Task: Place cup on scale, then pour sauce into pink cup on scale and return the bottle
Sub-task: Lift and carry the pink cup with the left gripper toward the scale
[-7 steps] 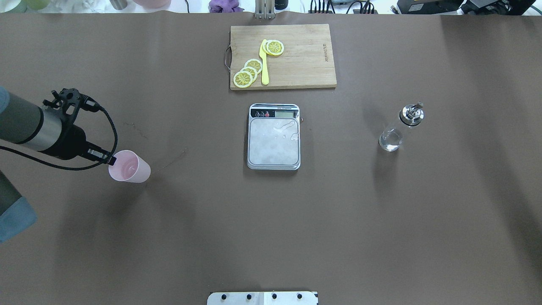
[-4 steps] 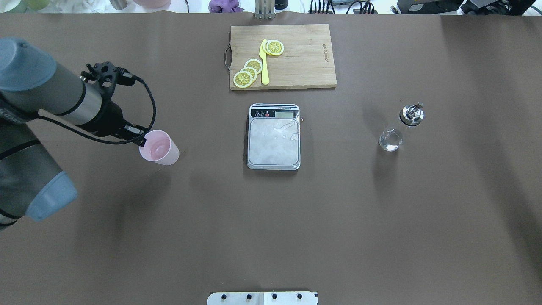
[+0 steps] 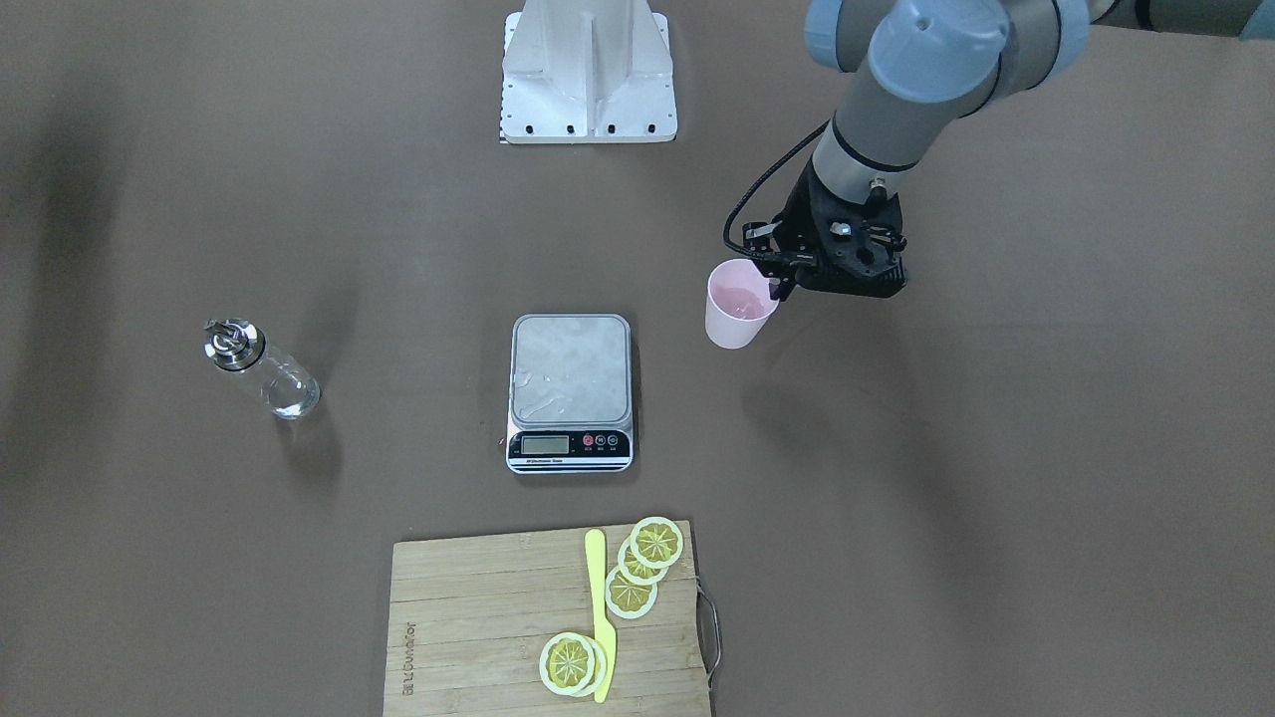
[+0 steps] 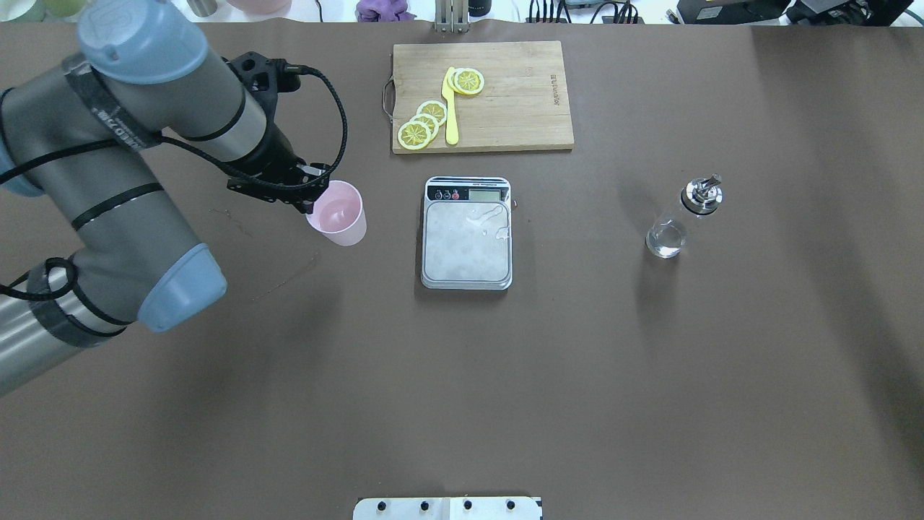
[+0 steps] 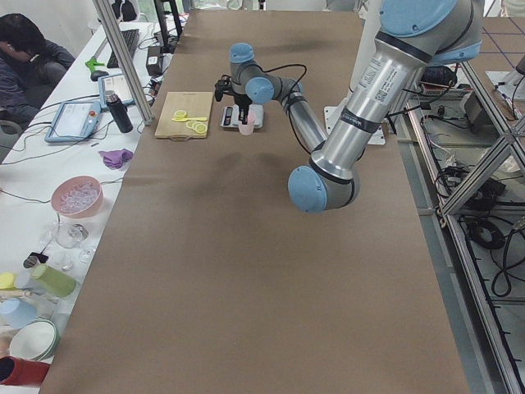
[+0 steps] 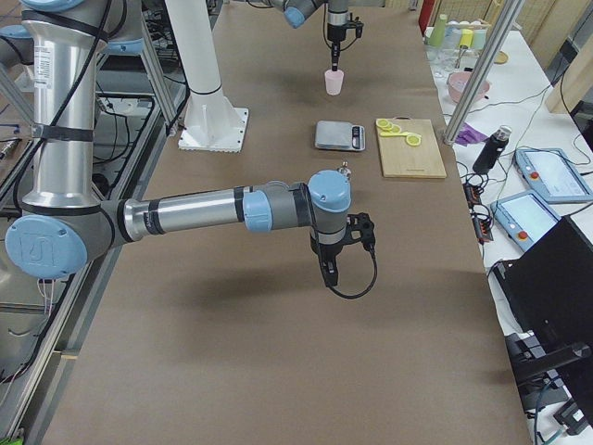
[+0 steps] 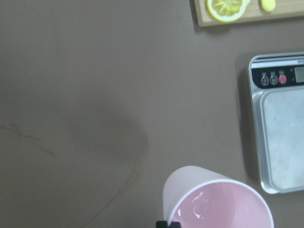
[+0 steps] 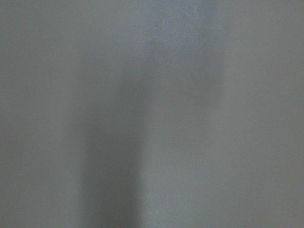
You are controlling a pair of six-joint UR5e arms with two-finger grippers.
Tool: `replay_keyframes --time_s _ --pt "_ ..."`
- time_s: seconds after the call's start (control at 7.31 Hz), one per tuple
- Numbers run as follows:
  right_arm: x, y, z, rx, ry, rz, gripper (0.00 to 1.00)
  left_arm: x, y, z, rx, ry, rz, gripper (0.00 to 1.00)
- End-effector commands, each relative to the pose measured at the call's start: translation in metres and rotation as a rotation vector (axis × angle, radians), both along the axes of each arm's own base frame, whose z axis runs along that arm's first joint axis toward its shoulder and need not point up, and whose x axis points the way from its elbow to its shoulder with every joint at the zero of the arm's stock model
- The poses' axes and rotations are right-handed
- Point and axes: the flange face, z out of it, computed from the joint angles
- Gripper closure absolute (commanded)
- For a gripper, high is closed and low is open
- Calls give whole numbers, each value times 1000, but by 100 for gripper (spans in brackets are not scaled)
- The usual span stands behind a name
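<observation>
My left gripper [image 4: 313, 209] is shut on the left rim of the pale pink cup [image 4: 338, 214], which hangs upright above the table, left of the scale [image 4: 467, 242]. In the front-facing view the cup [image 3: 739, 304] sits up and right of the scale [image 3: 571, 373]. The left wrist view has the cup [image 7: 216, 202] at the bottom and the scale [image 7: 285, 137] at the right edge. The scale's steel platform is bare. The bottle [image 4: 675, 224] with clear sauce stands on the table far right. My right gripper [image 6: 331, 269] shows only in the exterior right view; I cannot tell its state.
A wooden cutting board [image 4: 520, 94] with lemon slices and a yellow knife lies behind the scale. The robot's white base plate [image 4: 447, 508] is at the near edge. A person [image 5: 25, 53] sits beyond the table's far right corner.
My left arm has carried the cup to the right and farther from the robot, toward the scale. Scale, bottle and board have not moved.
</observation>
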Motion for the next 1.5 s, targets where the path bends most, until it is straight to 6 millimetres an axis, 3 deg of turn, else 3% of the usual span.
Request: replay_keyframes --time_s 0.0,0.27,0.55,0.82,0.96,1.37 --pt "0 0 0 1 -1 0 0 37 -7 -44 -84 26 -52 100" --pt "0 0 0 1 -1 0 0 92 -3 -75 -98 0 -96 100" --pt "0 0 0 1 -1 0 0 112 1 -82 -109 -10 -106 100" --pt "0 0 0 -1 -1 0 0 134 -10 -96 -110 -27 -110 100" --pt "0 0 0 -1 -1 0 0 143 -16 -99 -109 -24 -108 100" --pt "0 0 0 -1 0 0 0 161 -28 -80 -87 -34 -127 100"
